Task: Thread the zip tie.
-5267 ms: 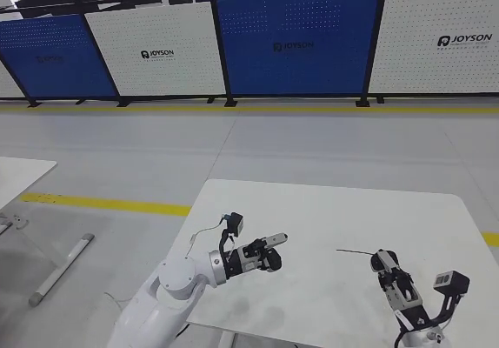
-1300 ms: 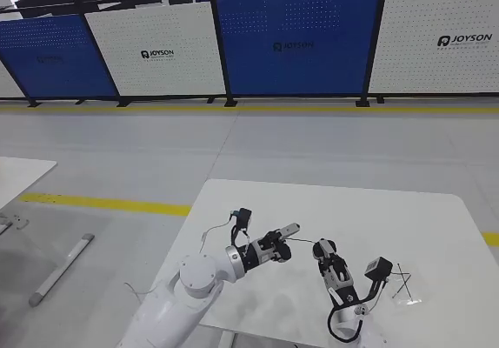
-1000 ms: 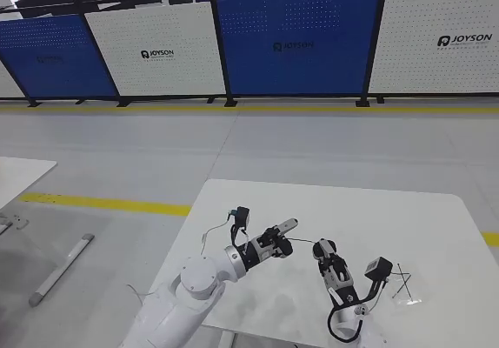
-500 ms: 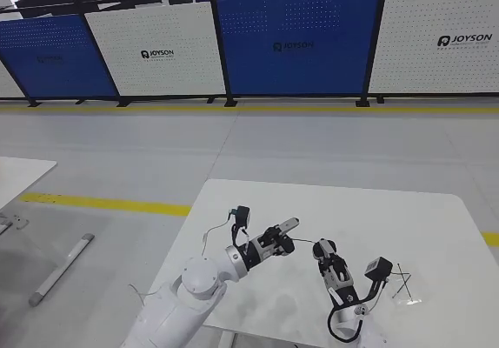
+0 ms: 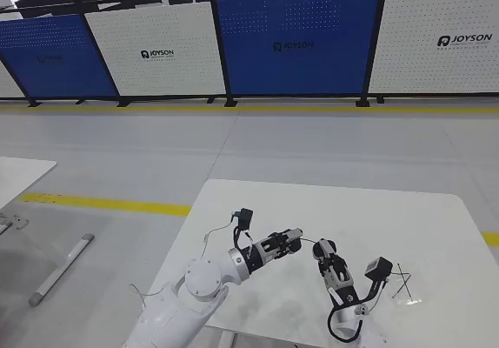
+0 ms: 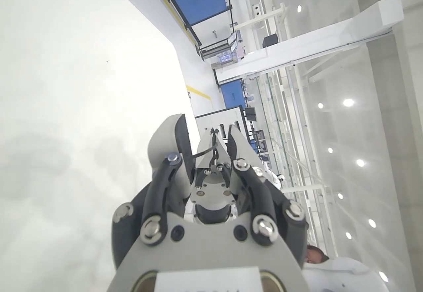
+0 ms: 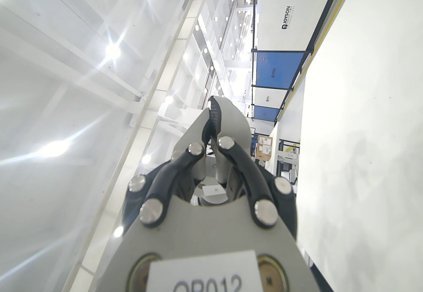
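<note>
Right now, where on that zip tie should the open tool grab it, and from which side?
Probably the free tail of the zip tie, the thin strip sticking out of the shut right tool. The open left tool faces it head-on, a finger on either side, so closing in straight along the strip looks best. It is thin, so grip near the held end.

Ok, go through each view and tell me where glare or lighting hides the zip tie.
Top view: even light, no glare; the zip tie is a thin dark line over the white table. Left wrist view: table washed out bright, tie plainly dark. Right wrist view: ceiling lamps flare into starbursts beside the shut right gripper.
</note>
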